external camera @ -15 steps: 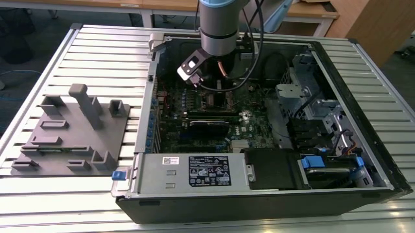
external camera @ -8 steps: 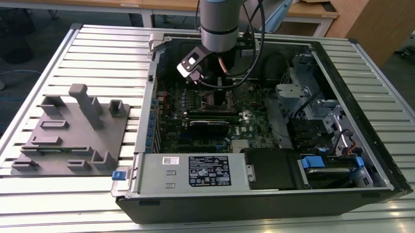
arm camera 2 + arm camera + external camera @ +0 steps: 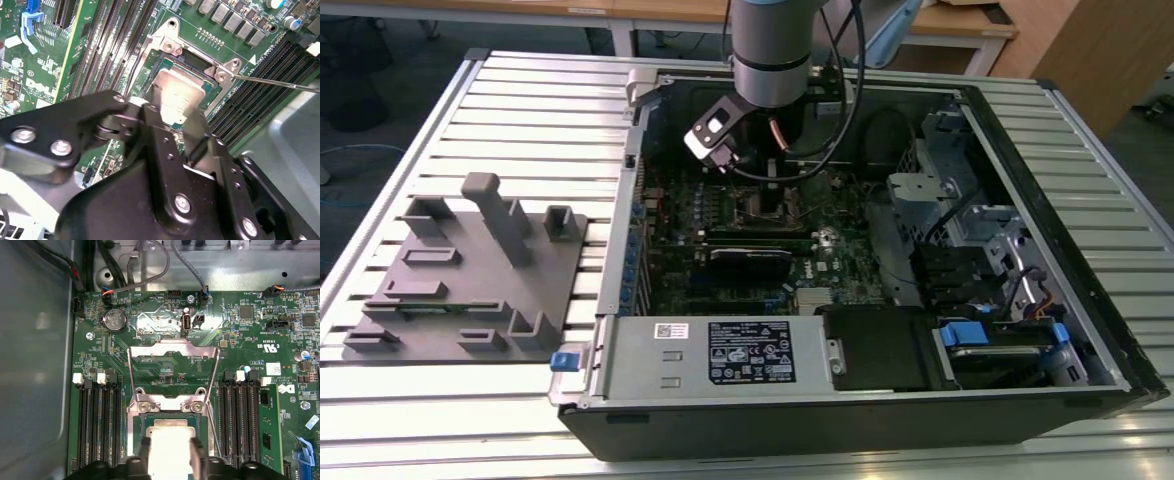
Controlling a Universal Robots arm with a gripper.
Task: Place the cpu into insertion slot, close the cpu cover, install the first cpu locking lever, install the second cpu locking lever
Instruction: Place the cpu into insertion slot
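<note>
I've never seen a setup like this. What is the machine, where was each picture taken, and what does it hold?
A robot arm reaches into an open computer case lying on a slatted table. The exterior view looks on from outside; both wrist views ride on the arm, looking at the green motherboard. Its gripper has its jaws part-open and empty above the cpu, a small silvery chip, at the insertion slot. The cpu cover is flipped open. A grey tray lies beside the case.
</note>
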